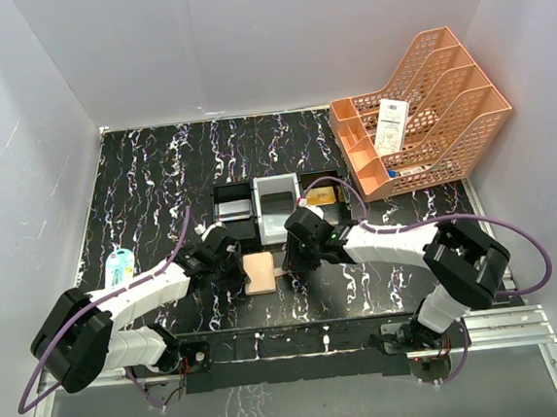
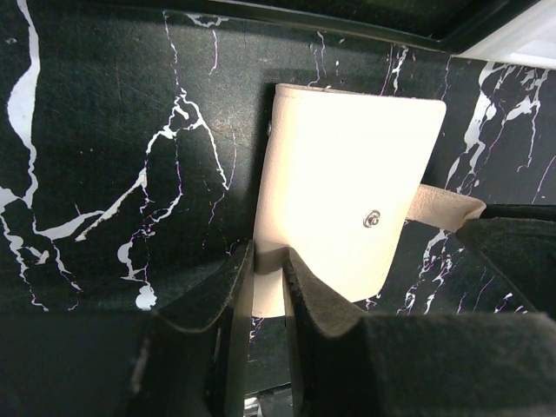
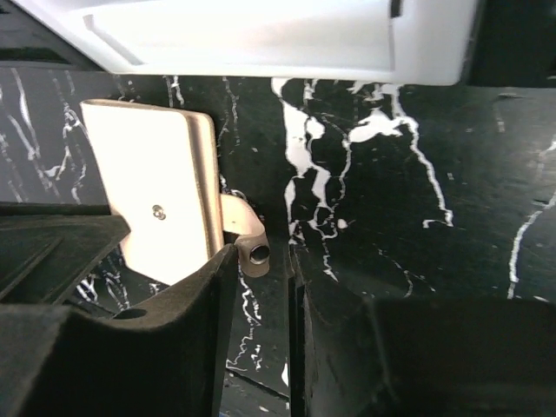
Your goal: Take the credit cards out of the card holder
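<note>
The card holder (image 1: pixel 261 271) lies closed and flat on the table (image 1: pixel 140 182), a black marble-look surface with white veins, just on the near side of the tray (image 1: pixel 276 180), below the meeting of its left and middle compartments. It is a smooth, matte tan rectangle with rounded corners and a small metal stud (image 2: pixel 372 220) on its upper face. A narrow snap tab (image 3: pixel 236 221) of the same soft leather-like stuff curls out from its right edge, ending in a round metal socket. The tray is a hard, boxy piece, black at the sides and pale grey in the middle; a gold card (image 1: pixel 321 195) lies flat in its right compartment and a grey card (image 1: pixel 235 210) in its left. The left arm reaches low from the near left of the tray, and the left gripper (image 2: pixel 269 256) pinches the holder's left edge between its dark felt-like pads. The right arm bends in from the near right of the tray. The right gripper (image 3: pixel 262 254) hangs with its jaws a narrow gap apart around the tab's end; whether they clamp it I cannot tell.
</note>
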You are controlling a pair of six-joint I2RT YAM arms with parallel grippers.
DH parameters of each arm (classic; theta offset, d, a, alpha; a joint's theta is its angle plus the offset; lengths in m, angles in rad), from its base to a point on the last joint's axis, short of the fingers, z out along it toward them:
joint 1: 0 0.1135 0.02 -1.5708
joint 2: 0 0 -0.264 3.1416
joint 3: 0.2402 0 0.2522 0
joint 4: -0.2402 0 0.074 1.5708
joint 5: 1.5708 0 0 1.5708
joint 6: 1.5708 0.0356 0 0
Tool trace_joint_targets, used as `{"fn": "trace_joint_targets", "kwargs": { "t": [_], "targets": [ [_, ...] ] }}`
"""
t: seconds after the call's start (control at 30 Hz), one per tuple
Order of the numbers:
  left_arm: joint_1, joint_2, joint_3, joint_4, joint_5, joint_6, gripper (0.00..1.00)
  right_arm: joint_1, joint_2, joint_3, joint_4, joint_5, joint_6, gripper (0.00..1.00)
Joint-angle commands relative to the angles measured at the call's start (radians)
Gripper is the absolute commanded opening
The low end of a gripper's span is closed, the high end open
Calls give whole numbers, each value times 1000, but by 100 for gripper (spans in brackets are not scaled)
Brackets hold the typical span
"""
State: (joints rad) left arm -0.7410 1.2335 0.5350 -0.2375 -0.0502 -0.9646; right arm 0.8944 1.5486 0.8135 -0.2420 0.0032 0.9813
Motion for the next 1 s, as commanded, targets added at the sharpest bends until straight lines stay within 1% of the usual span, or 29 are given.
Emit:
{"fn": "trace_joint_targets", "kwargs": {
  "t": [0.0, 0.07, 0.1, 0.13, 0.23, 0.4, 0.43, 0.5, 0.63, 0.77, 0.97],
  "targets": [
    [-5, 5, -20, -63, -7, 15, 18, -5, 5, 86, -120, 83, -58, 27],
    [-5, 3, -13, -68, -6, 18, 18, -5, 0, 94, -130, 93, -77, 30],
    [-5, 2, -10, -70, -7, 19, 18, -5, 0, 98, -128, 87, -94, 36],
    [-4, 2, -7, -73, -7, 22, 18, -6, 7, 104, -123, 73, -112, 38],
    [-5, 3, 3, -81, -8, 26, 19, -7, 42, 157, -167, 29, -138, 39],
    [-4, 9, 15, -86, -5, 32, 19, -6, 39, 166, -104, -58, -154, 41],
    [-4, 10, 17, -86, -5, 33, 19, -6, 32, 160, -85, -64, -150, 44],
    [-5, 14, 15, -82, -5, 35, 19, -6, 29, 144, -49, -67, -143, 51],
    [-5, 30, 12, -80, 1, 33, 19, 7, 77, 185, -82, -80, -167, 53],
    [-5, 20, 8, -76, 1, 30, 19, 20, 104, 208, -71, -106, -184, 55],
    [-4, 15, 16, -85, -6, 35, 19, 41, 156, 277, -147, 3, -175, 58]
  ]
}}
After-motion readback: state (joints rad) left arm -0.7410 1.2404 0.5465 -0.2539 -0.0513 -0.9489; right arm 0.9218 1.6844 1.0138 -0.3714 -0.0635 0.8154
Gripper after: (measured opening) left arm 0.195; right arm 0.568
